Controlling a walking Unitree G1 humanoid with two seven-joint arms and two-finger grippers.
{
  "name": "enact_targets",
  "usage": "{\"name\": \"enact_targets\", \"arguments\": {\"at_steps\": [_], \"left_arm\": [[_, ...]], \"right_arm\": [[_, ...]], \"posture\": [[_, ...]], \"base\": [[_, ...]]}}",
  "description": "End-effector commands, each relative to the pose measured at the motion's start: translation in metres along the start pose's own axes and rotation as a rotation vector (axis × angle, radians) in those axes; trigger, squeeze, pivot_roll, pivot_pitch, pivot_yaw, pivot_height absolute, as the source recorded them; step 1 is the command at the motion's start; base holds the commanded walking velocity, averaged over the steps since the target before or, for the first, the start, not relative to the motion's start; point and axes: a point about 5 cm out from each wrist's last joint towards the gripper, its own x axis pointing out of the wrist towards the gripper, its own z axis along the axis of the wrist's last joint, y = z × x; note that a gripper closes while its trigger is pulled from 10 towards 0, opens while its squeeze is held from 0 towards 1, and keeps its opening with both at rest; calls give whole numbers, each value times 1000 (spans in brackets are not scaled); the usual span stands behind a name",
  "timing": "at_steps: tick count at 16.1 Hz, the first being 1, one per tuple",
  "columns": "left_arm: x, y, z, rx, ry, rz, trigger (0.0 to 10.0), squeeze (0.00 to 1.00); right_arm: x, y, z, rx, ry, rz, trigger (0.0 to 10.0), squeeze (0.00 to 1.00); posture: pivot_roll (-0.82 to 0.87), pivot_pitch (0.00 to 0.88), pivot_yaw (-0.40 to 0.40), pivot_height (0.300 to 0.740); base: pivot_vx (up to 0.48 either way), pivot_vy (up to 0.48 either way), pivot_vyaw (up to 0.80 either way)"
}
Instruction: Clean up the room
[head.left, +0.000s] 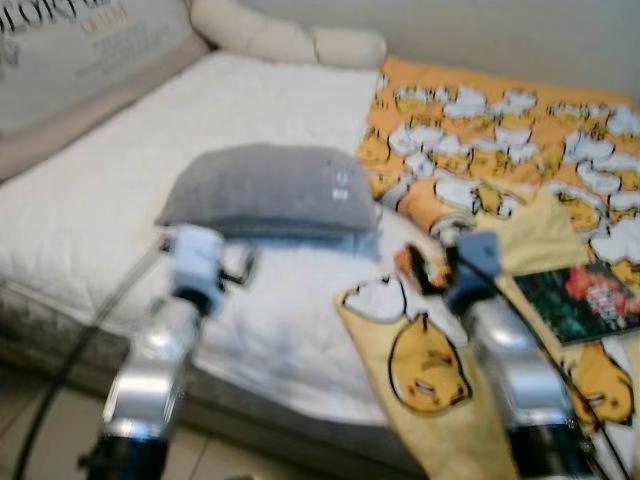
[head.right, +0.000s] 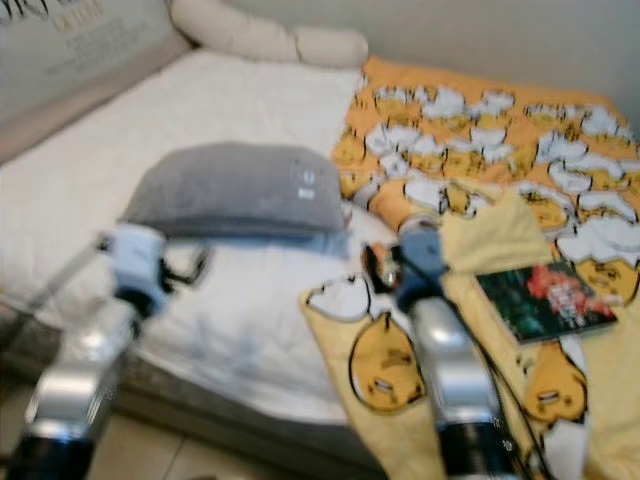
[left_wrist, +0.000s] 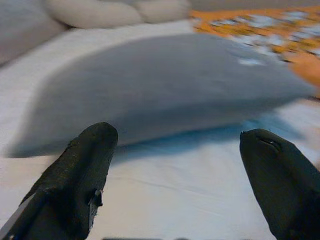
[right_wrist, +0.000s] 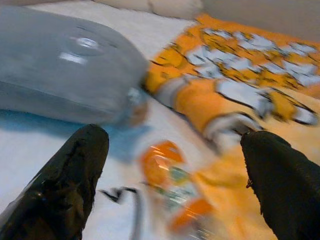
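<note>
Both arms reach over the white quilted mattress (head.left: 110, 200). The left gripper (left_wrist: 175, 165), fingers spread, faces the soft grey pillow (head.left: 265, 190) lying mid-bed. The right gripper (right_wrist: 172, 175), also spread wide, hovers above a blurred orange wrapper (right_wrist: 167, 175) beside the yellow-and-orange cartoon-print blanket (head.left: 500, 140); a dark book (head.left: 578, 300) rests on it.

We note a white quilted mattress (head.left: 90, 200) against a beige wall (head.left: 500, 30), a long cream bolster (head.left: 290, 40) lying at its far edge, a lettered grey cushion (head.left: 80, 50) at far left, and tiled floor (head.left: 50, 420) below.
</note>
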Motion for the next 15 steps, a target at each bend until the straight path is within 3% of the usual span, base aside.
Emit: {"name": "enact_targets", "arguments": {"at_steps": [1,4,6,8,11,12,15], "left_arm": [[-4,4,2,33,6,-23,10000,275],[-10,4,2,88,48,-118,10000,286],[-18,1,-3,150,138,-268,10000,286],[-26,-1,-7,189,188,-376,10000,286],[-36,2,-5,204,221,-449,10000,286],[-42,4,-4,215,247,-482,10000,282],[-55,8,0,241,287,-546,10000,282]], "right_arm": [[-1,1,6,-3,-3,30,10000,1000],[16,-15,-3,-116,143,64,10000,1000],[32,-30,-13,-162,278,57,10000,1000],[40,-39,-19,-181,352,54,10000,1000],[48,-47,-23,-186,408,37,10000,1000],[51,-46,-25,-181,426,32,10000,0],[54,-41,-27,-225,429,19,10000,0]], "posture": [[-30,0,-39,740],[-27,0,-21,740],[7,0,-13,740],[33,0,-16,740],[80,0,-20,740],[94,0,-16,740],[159,0,-5,740]], "base": [[0,0,0],[0,0,0],[0,0,0],[0,0,0],[0,0,0],[0,0,0],[0,0,0]]}}
